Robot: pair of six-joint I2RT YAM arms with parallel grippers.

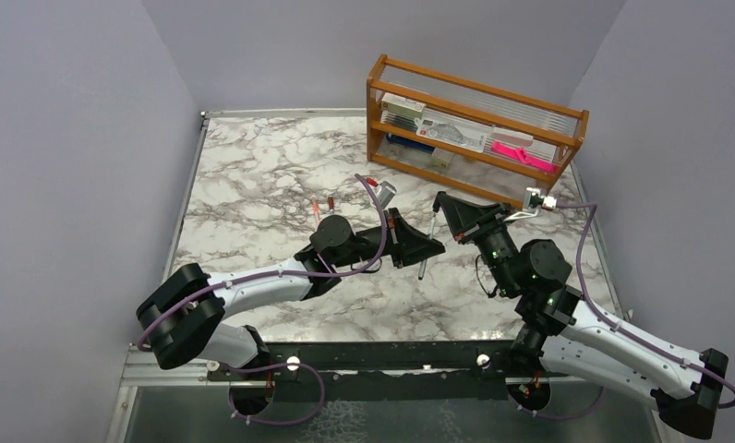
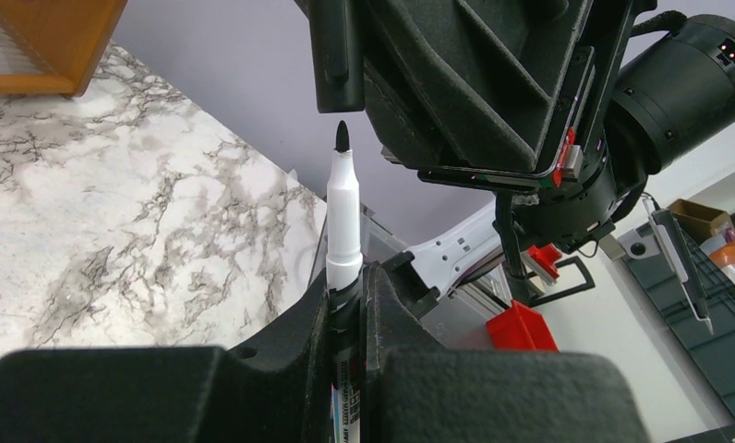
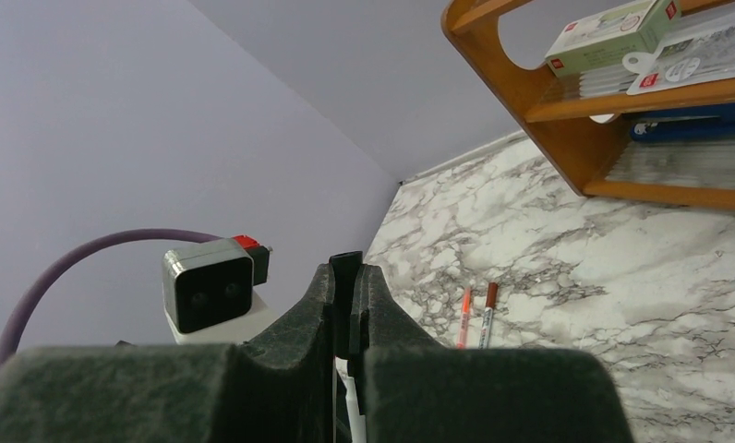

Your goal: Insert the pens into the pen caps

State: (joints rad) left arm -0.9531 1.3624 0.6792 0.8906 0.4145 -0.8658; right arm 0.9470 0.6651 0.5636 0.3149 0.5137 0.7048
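L gripper [image 2: 347,293] clamps the grey pen [image 2: 343,217] tip-up at mid-frame, R gripper [image 3: 347,275] pinches the black cap [image 3: 346,260] just above the tip, so align axes first, then push straight w/o tilting.

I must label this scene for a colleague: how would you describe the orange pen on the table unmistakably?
Find the wooden rack at the back of the marble table. Left of it, two pens lie side by side. The orange pen is orange throughout; the other pen is silvery with a dark red end.
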